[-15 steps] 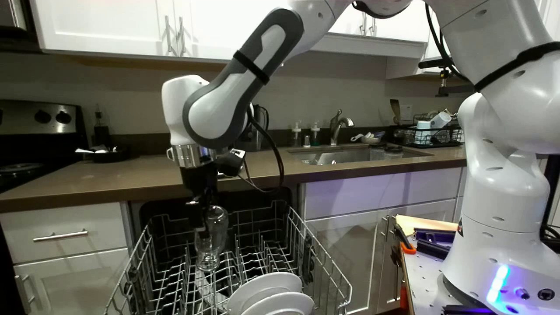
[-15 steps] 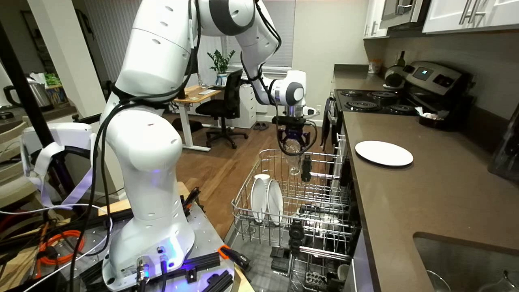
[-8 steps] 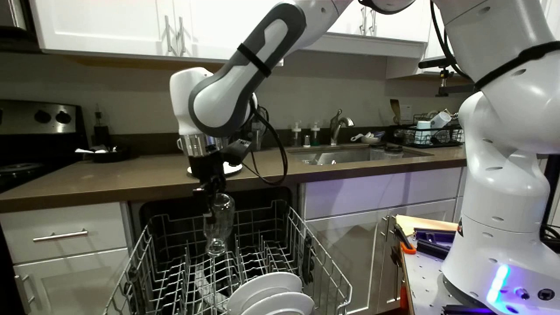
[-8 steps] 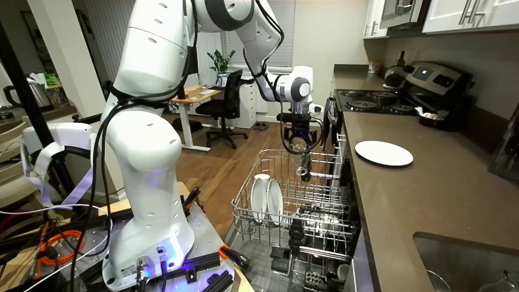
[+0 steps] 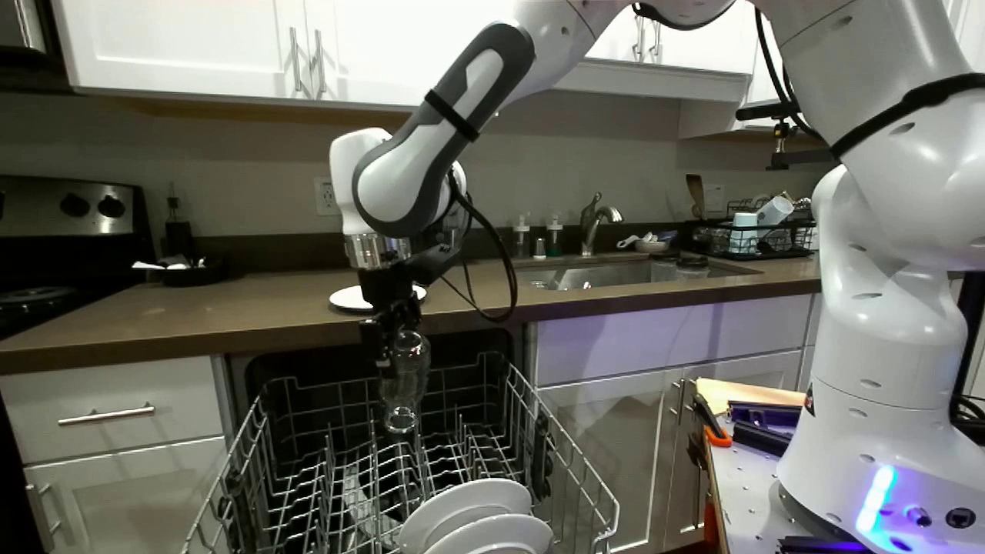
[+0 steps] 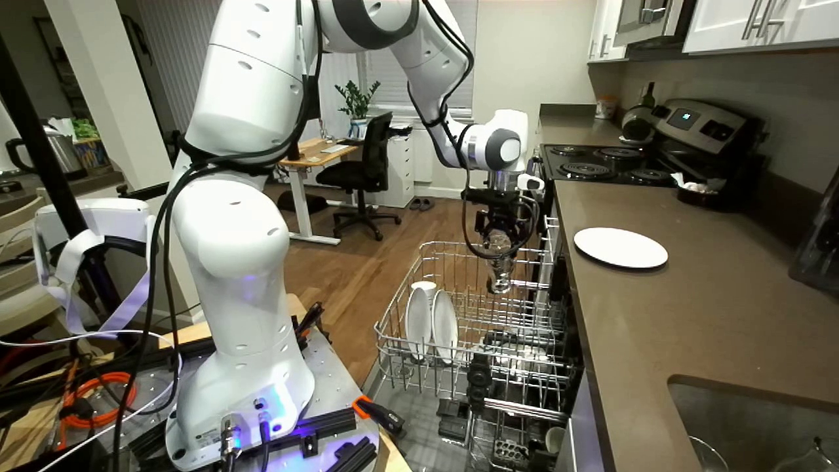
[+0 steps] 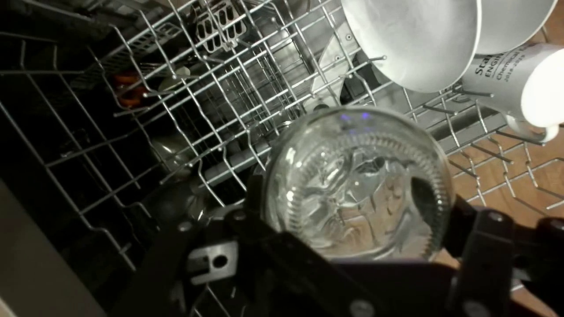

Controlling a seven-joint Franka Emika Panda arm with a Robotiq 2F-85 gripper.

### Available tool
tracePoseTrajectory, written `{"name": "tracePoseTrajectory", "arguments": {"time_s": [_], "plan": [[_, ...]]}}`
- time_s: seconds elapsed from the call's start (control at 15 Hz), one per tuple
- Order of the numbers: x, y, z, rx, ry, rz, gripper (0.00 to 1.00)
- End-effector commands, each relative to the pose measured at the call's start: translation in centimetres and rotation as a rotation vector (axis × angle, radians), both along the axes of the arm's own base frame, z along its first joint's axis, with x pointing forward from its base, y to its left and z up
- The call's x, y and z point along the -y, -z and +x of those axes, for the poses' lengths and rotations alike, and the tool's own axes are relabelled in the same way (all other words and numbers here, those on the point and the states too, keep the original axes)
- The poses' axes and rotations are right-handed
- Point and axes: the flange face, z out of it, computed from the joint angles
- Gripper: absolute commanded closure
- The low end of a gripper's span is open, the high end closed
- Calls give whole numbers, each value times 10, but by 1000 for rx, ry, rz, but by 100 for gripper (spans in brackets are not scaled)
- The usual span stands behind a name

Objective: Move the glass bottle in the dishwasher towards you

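Observation:
The clear glass bottle [image 5: 405, 385] is upside down, with its ribbed round base toward the camera in the wrist view [image 7: 352, 176]. My gripper [image 5: 388, 346] is shut on it near the base, one finger on each side. The bottle appears to hang a little above the rack tines, slightly tilted; it also shows in an exterior view [image 6: 501, 272] below my gripper [image 6: 496, 229]. The dishwasher [image 5: 469, 348] is open, with its wire rack [image 5: 565, 440] pulled out. The wrist view partly hides the fingertips behind the glass.
White plates [image 5: 462, 508] stand in the rack, beside a white mug [image 7: 498, 79]. Upright tines cover the rack floor, and wire walls surround it. The counter [image 6: 629, 314] runs along the rack, with a white plate [image 6: 621, 248] on it.
My gripper has carried the bottle toward the counter side, rightward in both exterior views. The bottle sits higher in one exterior view and slightly lower in the other. The grip has stayed the same.

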Motion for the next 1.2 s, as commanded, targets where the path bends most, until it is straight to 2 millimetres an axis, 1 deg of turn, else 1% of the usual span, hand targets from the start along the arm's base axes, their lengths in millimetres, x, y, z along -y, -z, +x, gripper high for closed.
{"name": "tracePoseTrajectory", "arguments": {"time_s": [0.0,0.4,0.6,0.93,1.07,1.13], "plan": [[24,-2,-4,-28,108,4,39],[67,8,-24,-56,234,-2,39],[86,20,-43,-75,289,32,39],[103,38,-75,-84,366,77,39],[108,45,-82,-57,388,89,39],[109,48,-81,-27,399,103,39]]}}
